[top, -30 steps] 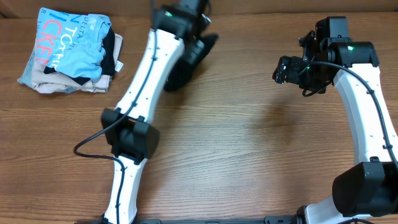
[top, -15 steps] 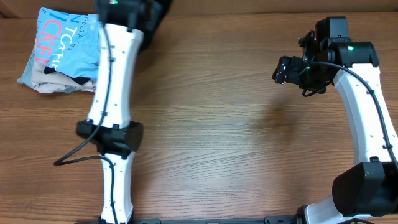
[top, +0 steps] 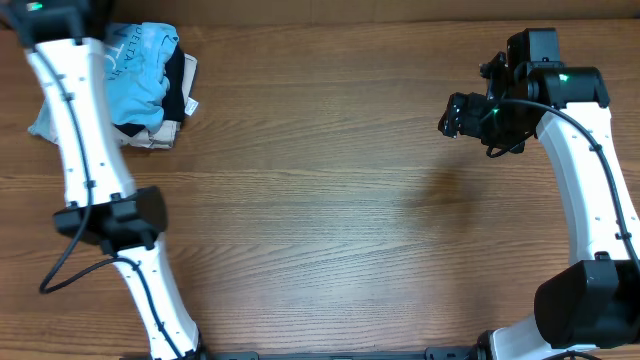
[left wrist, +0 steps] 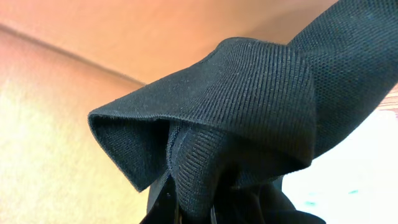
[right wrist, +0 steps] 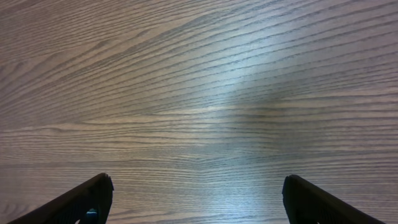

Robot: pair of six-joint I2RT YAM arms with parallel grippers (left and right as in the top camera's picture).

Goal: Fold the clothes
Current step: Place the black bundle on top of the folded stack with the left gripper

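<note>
The white left arm point(top: 85, 140) has swung from the far middle of the brown wood-grain table point(top: 330, 220) to its far left corner. It rises from the near left edge, bends at a black elbow joint and stretches far-left, and its wrist meets the picture's far edge beside the pile of folded light-blue, white and beige garments point(top: 150, 75).

The left gripper point(left wrist: 189, 214) is clenched on the large plain black soft fabric shirt point(left wrist: 249, 106). The cloth gathers to a pinch at the fingers and buries most of them. In the wrist view the shirt's long axis runs from the upper right corner down to that pinch. A ribbed hem folds over it, its free edge pointing left. From overhead I cannot make out the shirt.

The right arm stands at the right side, bent over the far right of the table. The right gripper point(right wrist: 199, 199) hangs released above bare wood, its fingertips wide apart.
</note>
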